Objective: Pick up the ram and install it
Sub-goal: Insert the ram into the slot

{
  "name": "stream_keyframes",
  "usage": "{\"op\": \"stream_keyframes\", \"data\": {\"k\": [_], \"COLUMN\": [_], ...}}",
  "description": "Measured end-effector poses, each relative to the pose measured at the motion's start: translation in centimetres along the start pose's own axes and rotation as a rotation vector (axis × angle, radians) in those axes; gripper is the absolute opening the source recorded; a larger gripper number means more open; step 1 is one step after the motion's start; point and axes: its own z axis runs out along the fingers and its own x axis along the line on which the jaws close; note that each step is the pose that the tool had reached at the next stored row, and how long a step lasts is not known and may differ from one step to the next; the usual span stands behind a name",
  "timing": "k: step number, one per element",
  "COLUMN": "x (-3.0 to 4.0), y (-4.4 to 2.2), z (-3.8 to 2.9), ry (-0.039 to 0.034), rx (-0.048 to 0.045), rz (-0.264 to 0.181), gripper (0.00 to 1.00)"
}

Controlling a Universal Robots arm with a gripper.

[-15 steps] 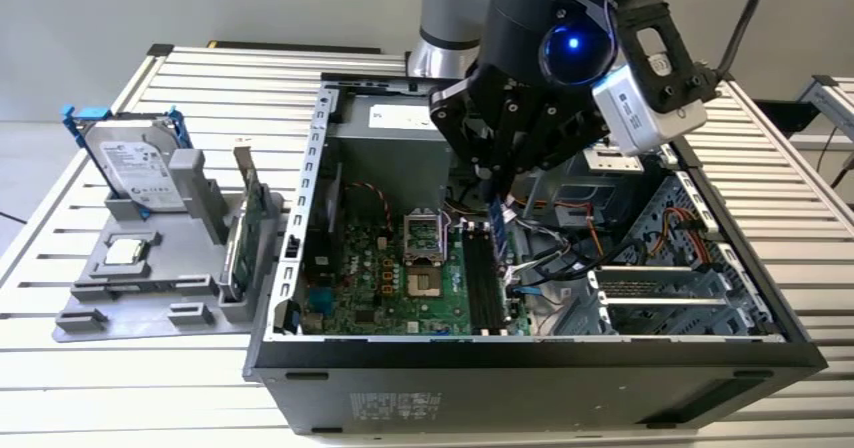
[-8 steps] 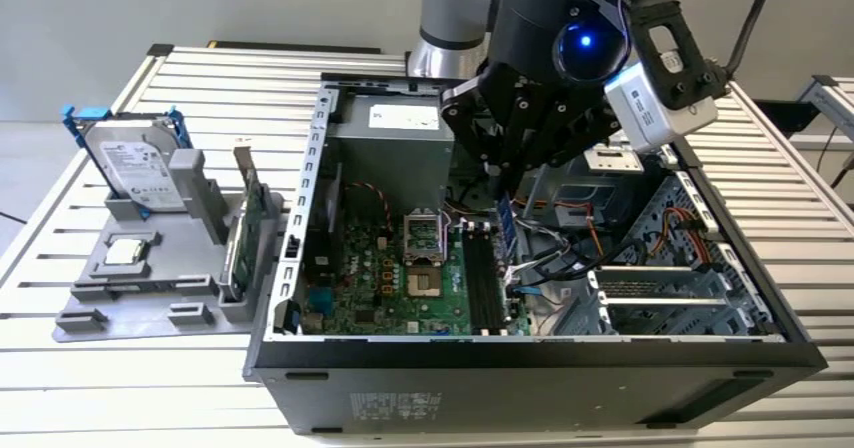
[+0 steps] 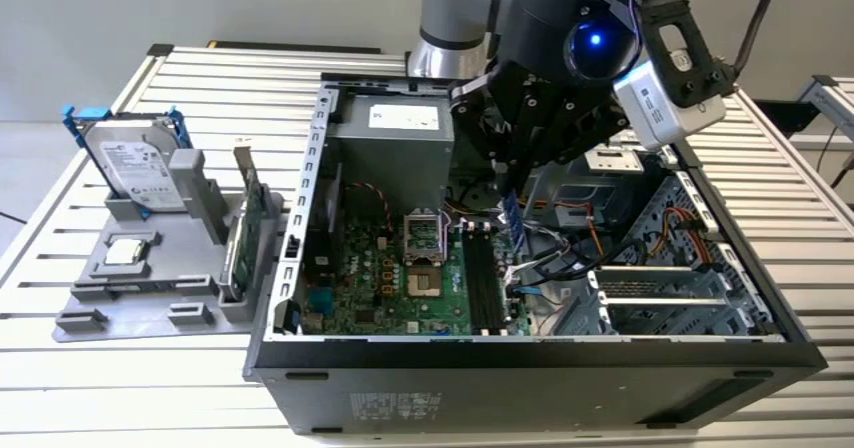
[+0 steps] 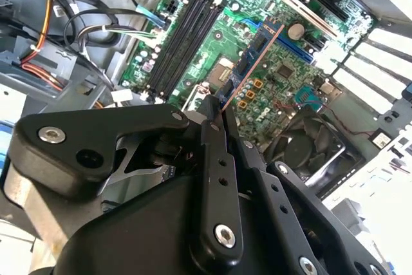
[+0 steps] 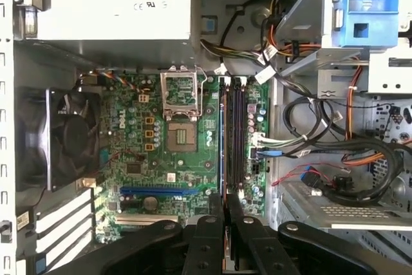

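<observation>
My claw clamps the ram, its long axis parallel to the memory slots beneath, slightly aside

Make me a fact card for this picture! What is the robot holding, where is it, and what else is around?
hand: gripper, shut on the memory stick
held thing: memory stick, thin, green-blue
where: inside the open computer case, above the green board
nearby: long black slots; the stick is not in one yet
also in case: fan, cables
outside case: hard drive in a blue frame and green card, both standing on a grey stand
</observation>
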Motion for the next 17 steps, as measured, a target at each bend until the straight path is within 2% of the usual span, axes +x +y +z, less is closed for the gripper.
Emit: {"op": "stream_keyframes", "data": {"k": [3,7,11,13,14,17], "x": [-0.20,-0.31,-0.37,-0.39,-0.39,-0.39], "y": [0.04,0.04,0.04,0.05,0.07,0.11], "z": [0.01,0.03,0.07,0.11,0.15,0.22], "ry": [-0.0013,-0.0104,-0.0242,-0.0308,-0.0360,-0.0573], "rx": [-0.0058,-0.0311,-0.0596,-0.0604,-0.0577,-0.0385], "rz": [0.000,-0.001,-0.003,-0.003,-0.003,-0.004], "gripper": [0.00,0.00,0.00,0.00,0.00,0.00]}}
